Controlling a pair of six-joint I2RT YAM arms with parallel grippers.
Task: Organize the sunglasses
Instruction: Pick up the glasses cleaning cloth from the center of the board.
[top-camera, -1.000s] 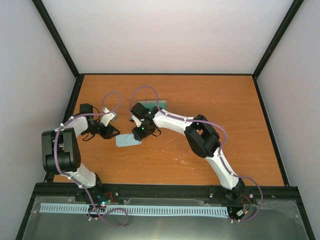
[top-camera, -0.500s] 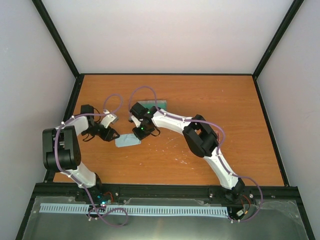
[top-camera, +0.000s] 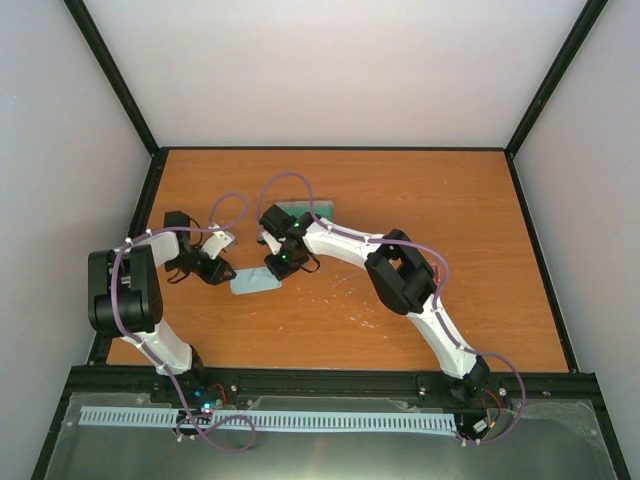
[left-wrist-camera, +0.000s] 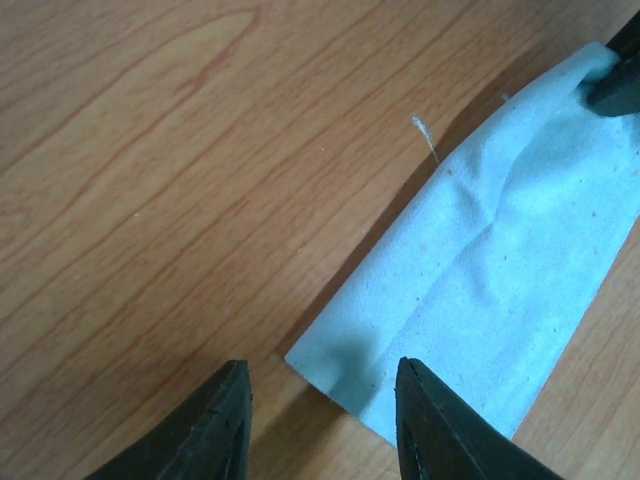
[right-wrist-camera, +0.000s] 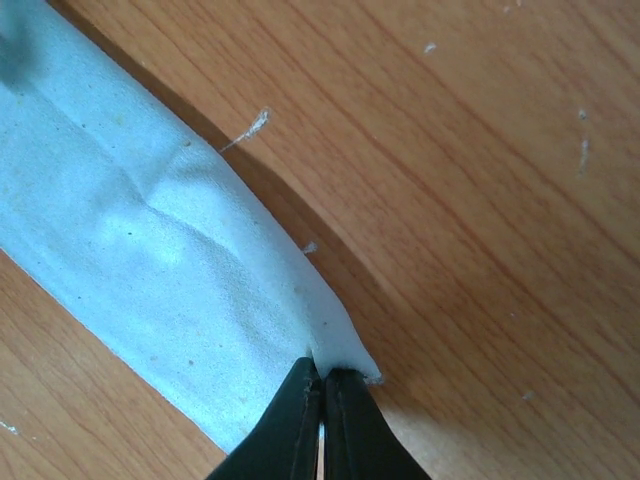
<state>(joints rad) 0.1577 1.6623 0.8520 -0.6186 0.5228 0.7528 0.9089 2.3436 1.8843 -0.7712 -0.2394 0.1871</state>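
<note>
The sunglasses cannot be made out in any view. The right gripper (right-wrist-camera: 322, 385), its arm stretched across the wooden table (top-camera: 450, 200), is pinched on a corner of the soft, creased pale blue cloth (right-wrist-camera: 150, 260). Only the left wrist view shows the left gripper (left-wrist-camera: 320, 380) spread apart, low over the cloth's other end. Only the overhead view shows the green case (top-camera: 303, 208).

No writing, label, brand mark or number is legible, neither on the pale blue-grey cloth (left-wrist-camera: 500, 250) nor on the orange wooden table (top-camera: 450, 220).
</note>
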